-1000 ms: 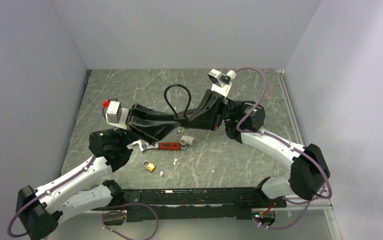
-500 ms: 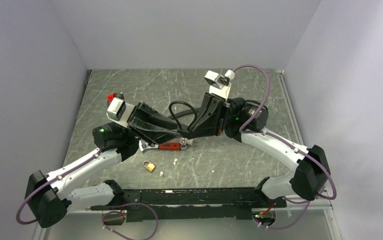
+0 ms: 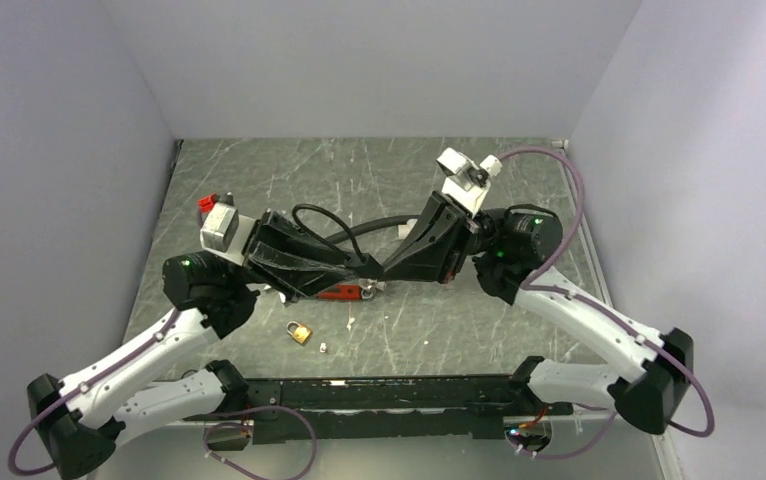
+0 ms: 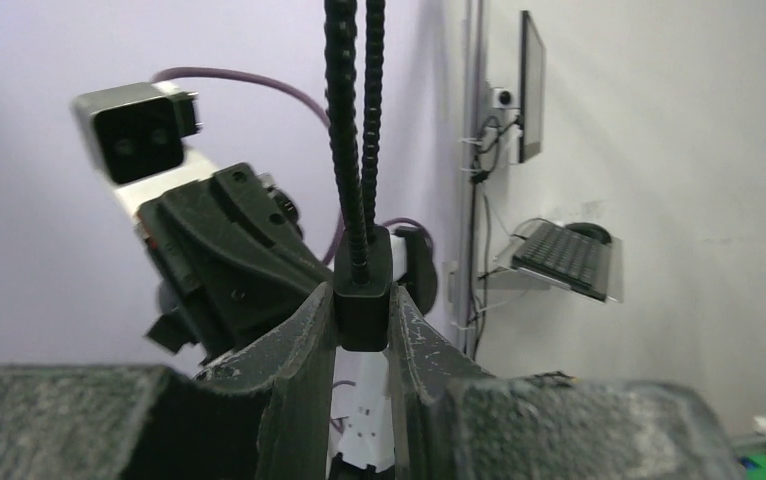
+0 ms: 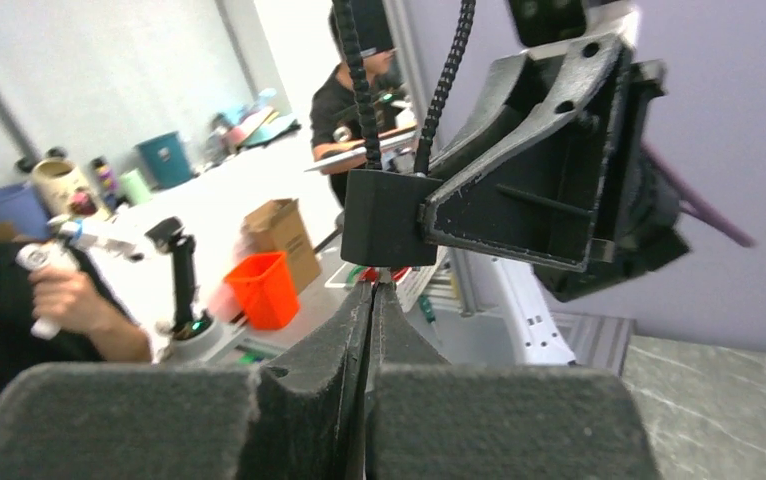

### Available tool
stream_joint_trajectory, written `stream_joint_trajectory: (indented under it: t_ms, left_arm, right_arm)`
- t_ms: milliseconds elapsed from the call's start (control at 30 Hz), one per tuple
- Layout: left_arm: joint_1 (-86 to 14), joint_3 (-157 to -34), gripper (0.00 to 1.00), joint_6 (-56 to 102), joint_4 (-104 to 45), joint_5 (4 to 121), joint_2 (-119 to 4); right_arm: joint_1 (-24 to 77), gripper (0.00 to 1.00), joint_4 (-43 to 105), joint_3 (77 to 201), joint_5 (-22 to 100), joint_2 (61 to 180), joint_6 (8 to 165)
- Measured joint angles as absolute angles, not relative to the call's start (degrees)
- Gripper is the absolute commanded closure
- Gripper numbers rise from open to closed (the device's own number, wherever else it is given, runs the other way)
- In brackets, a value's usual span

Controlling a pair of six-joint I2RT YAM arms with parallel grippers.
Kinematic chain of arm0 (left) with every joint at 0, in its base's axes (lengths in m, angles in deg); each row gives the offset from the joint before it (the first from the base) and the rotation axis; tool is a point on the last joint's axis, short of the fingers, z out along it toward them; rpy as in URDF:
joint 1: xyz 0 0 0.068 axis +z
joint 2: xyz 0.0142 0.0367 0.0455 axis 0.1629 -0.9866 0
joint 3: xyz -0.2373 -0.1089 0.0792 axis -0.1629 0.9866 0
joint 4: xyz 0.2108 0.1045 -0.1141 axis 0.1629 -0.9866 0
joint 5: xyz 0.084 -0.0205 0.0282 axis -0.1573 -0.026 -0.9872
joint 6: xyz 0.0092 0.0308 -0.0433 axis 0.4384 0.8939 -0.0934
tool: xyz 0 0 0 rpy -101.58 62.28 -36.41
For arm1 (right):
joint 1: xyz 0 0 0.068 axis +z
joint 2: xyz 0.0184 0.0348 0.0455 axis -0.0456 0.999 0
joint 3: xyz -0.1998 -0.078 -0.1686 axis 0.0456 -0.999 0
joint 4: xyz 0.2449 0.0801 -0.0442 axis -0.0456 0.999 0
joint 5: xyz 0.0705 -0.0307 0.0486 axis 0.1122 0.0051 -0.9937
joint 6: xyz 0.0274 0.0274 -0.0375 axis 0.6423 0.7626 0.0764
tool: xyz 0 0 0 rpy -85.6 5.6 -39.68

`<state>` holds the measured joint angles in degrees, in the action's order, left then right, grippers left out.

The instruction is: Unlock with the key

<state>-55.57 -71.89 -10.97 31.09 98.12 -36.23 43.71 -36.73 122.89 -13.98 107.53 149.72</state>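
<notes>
The key (image 5: pixel 382 273) shows only as a thin pale sliver nipped at the very tips of the right gripper (image 5: pixel 372 298), whose fingers are pressed flat together on it. Its free end touches the underside of the black lock block (image 5: pixel 384 215) at 12 o'clock from the tips; in the top view it is too small to make out. The left gripper (image 4: pixel 362 312) is clamped on that same block, one finger (image 4: pixel 294 345) against each side, with the jaws part-way apart to the block's width. A ribbed black cable (image 4: pixel 344 120) rises from the block towards 12 o'clock and, seen from above, loops back over the left wrist. The two grippers meet tip to tip above the middle of the grey marbled table (image 3: pixel 259 170) – the left reaching in from 9 o'clock, the right from 3 o'clock. Just under the meeting point, at 6 o'clock, lies a red-handled wrench (image 3: pixel 342 292). A small brass padlock (image 3: pixel 300 332) sits at 7 o'clock from there, apart from the wrench, with a white scrap (image 3: pixel 322 347) just beside the padlock at its 4 o'clock
</notes>
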Motion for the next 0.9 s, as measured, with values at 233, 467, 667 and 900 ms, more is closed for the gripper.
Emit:
stream_joint_trajectory:
  t_ms: [233,467,667,900]
  left_arm:
    - [-55.4,-70.8,1.0,-3.0,20.7,91.3,-31.7]
    - [-54.7,-70.6,1.0,0.3,15.8,84.0,-31.7]
    - [-54.5,-69.6,1.0,2.5,11.9,78.5,-31.2]
    - [-54.3,-67.5,0.95,4.7,10.3,76.7,-30.5]
  right_arm:
    - [44.3,1.0,-10.4,123.3,-4.1,100.0,130.9]
    - [44.7,1.0,5.9,125.7,5.0,99.0,119.2]
    - [45.5,1.0,14.2,126.2,13.2,97.5,113.0]
    - [45.5,1.0,20.1,126.3,16.5,97.1,109.8]
